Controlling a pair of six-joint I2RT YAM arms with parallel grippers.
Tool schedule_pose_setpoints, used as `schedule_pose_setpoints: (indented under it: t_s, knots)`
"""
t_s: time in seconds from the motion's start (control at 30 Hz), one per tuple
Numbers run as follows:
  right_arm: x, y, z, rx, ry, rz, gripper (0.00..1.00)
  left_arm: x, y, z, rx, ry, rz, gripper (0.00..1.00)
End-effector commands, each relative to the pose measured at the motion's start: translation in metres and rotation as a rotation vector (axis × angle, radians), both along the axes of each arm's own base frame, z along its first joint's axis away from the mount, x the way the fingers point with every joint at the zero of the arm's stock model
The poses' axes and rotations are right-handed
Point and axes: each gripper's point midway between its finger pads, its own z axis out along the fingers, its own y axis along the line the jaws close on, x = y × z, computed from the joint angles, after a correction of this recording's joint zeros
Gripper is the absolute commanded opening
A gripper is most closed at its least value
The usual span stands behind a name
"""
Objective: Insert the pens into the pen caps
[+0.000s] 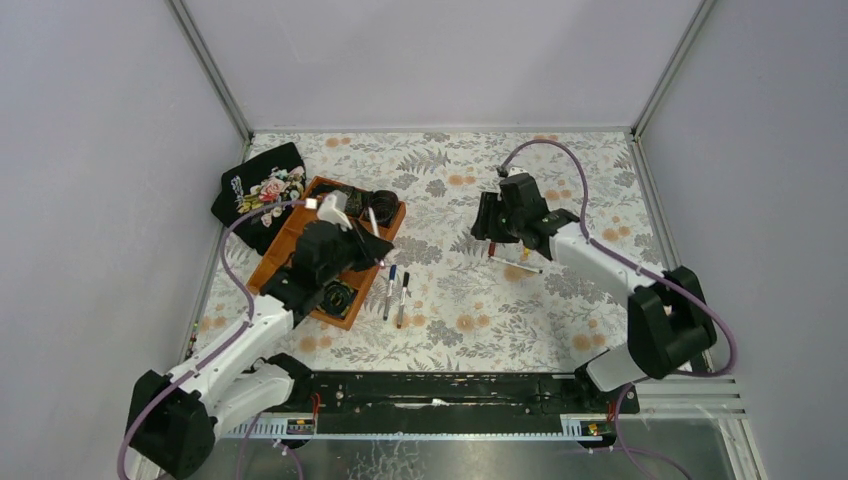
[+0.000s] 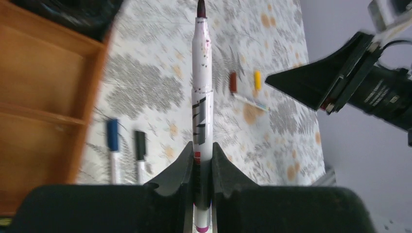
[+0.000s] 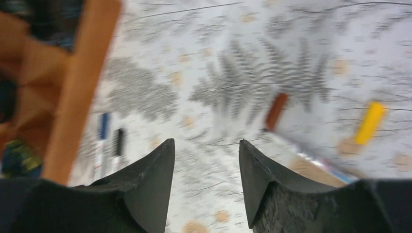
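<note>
My left end effector (image 2: 202, 158) squeezes a pen (image 2: 201, 82), tip out. My right end effector (image 3: 206, 148) hangs open near the red cap (image 3: 276, 111) on the table (image 3: 301, 39). I should grab it straight, then meet the tip slowly.

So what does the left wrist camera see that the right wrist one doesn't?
Left wrist only: an uncapped pen clamped in the left gripper. Right wrist only: the right gripper seen open and empty. Both: the tray, a blue-capped pen, a black-capped pen, the red cap, the yellow cap and a loose pen by them.
</note>
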Motion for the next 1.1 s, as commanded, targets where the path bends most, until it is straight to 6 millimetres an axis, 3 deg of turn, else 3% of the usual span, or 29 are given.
schedule_pose_setpoints:
  t_s: [0.0,0.13,0.3,0.5,1.07]
  knots:
    - [0.028,-0.065,-0.028,-0.306,0.034,-0.1,0.55,0.021,0.031,0.026,0.076,-0.09,-0.006,0.0]
    - [0.042,-0.106,-0.049,-0.404,0.102,-0.18,0.52,0.033,0.05,0.034,0.146,-0.126,0.028,0.0]
    - [0.045,-0.145,-0.078,-0.484,0.2,-0.243,0.5,0.037,0.05,0.028,0.131,-0.109,0.037,0.0]
    - [0.049,-0.145,-0.096,-0.473,0.248,-0.222,0.43,0.037,0.048,0.026,0.123,-0.104,0.032,0.0]
    - [0.054,-0.146,-0.115,-0.517,0.283,-0.189,0.28,0.037,0.044,0.02,0.112,-0.086,0.013,0.0]
